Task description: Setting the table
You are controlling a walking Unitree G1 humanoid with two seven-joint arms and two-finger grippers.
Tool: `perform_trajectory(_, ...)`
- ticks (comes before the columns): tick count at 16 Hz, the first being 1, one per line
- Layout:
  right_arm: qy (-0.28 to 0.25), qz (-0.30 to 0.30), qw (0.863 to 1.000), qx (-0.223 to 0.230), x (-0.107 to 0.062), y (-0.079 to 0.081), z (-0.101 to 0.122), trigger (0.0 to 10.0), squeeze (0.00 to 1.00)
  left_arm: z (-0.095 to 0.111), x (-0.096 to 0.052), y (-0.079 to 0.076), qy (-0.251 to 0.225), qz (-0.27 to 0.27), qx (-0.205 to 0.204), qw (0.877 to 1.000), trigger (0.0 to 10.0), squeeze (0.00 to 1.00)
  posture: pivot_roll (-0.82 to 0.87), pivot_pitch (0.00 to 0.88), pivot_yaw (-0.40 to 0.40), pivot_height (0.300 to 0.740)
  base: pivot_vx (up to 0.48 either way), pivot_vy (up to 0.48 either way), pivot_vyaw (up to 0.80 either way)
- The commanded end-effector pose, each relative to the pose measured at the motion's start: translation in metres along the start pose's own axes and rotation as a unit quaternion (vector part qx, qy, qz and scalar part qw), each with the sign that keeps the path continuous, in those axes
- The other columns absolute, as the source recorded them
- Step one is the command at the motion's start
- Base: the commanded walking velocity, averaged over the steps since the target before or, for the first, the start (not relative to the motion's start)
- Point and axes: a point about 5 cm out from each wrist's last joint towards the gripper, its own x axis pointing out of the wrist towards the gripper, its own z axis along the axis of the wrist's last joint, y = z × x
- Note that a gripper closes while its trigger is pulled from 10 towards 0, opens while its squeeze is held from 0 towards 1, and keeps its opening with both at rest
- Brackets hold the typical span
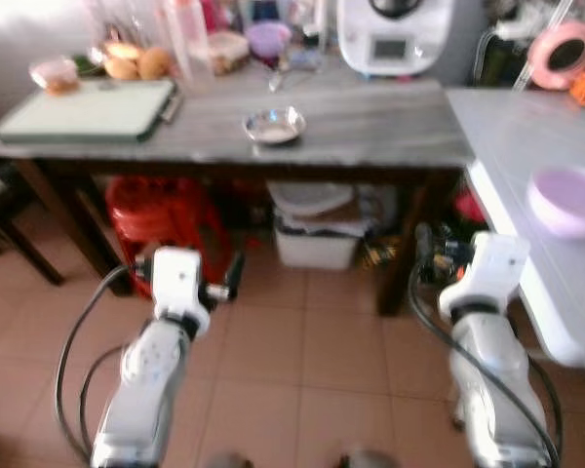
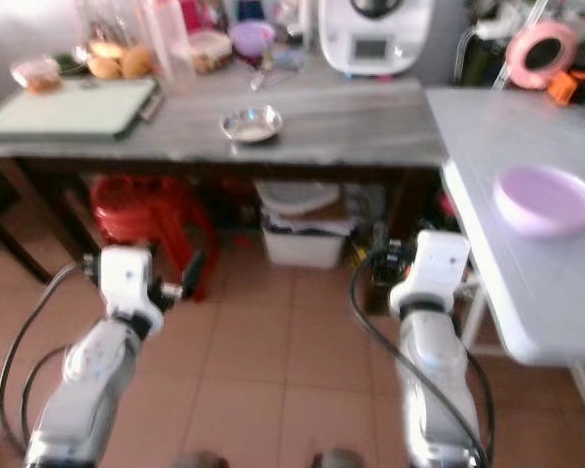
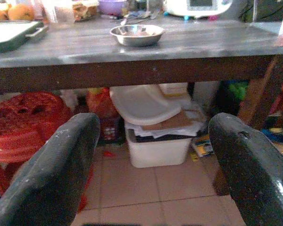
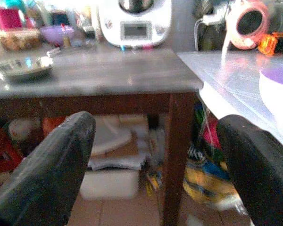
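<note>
A steel bowl (image 1: 274,125) sits near the middle of the grey table (image 1: 370,122) ahead of me. To the right, a lilac bowl (image 1: 568,200) rests on the white table (image 1: 512,127). A smaller purple bowl (image 1: 268,39) stands among the clutter at the back. Both arms are held just above table height over the tiled floor, short of the grey table. My left gripper (image 3: 153,125) is open with nothing between its fingers and faces the space under the table. My right gripper (image 4: 155,122) is open too and points at the table's right leg (image 4: 177,155).
A green-edged cutting board (image 1: 88,109) lies at the grey table's left, with a white appliance (image 1: 395,34) at the back. Under the table are a red stool (image 1: 156,210) and a white bin (image 1: 317,239). Bags (image 4: 212,179) crowd the corner between the tables.
</note>
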Motion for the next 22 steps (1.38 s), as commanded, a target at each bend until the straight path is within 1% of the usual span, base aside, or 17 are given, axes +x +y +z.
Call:
perform_trajectory(1,-0.004,0.009,1.0,0.001,0.0027,0.0042,0.0031,10.0,0.0,0.0051,0.0006,0.0019,-0.013,0.003,0.006,1.0,10.0,0.0,-0.06,0.0,0.025,0.74,0.0,0.0,0.0)
perform_trajectory(2,0.002,0.003,1.0,-0.001,0.0042,0.0017,0.0021,10.0,0.0,0.0046,0.001,0.001,-0.011,0.001,0.0,1.0,10.0,0.0,-0.06,0.0,0.025,0.74,0.0,0.0,0.0)
perform_trajectory(4,0.004,-0.001,1.0,-0.005,0.0042,-0.0017,0.0009,10.0,0.0,0.0049,0.0014,0.001,-0.012,0.002,0.004,1.0,10.0,0.0,-0.06,0.0,0.024,0.74,0.0,0.0,0.0)
perform_trajectory(6,0.004,0.004,1.0,-0.016,0.0044,-0.0004,0.0001,10.0,0.0,0.0056,0.0021,0.0007,-0.013,-0.004,0.004,1.0,10.0,0.0,-0.06,0.0,0.024,0.74,0.0,0.0,0.0)
perform_trajectory(8,0.007,0.003,1.0,-0.014,0.0042,0.0004,-0.0009,10.0,0.0,0.005,0.0024,0.0002,-0.009,-0.007,-0.002,1.0,10.0,0.0,-0.06,0.0,0.024,0.74,0.0,0.0,0.0)
perform_trajectory(15,0.016,-0.002,1.0,-0.003,0.0039,-0.0011,-0.0038,10.0,0.0,0.0053,0.0019,0.0012,-0.009,-0.005,0.0,1.0,10.0,0.0,-0.06,0.0,0.027,0.74,0.0,-0.358,0.0)
perform_trajectory(22,0.016,0.0,1.0,-0.003,0.0054,-0.0001,-0.0032,10.0,0.0,0.0047,0.0023,0.0009,-0.007,-0.006,0.0,1.0,10.0,0.0,-0.06,0.0,0.025,0.74,0.0,-0.372,0.0)
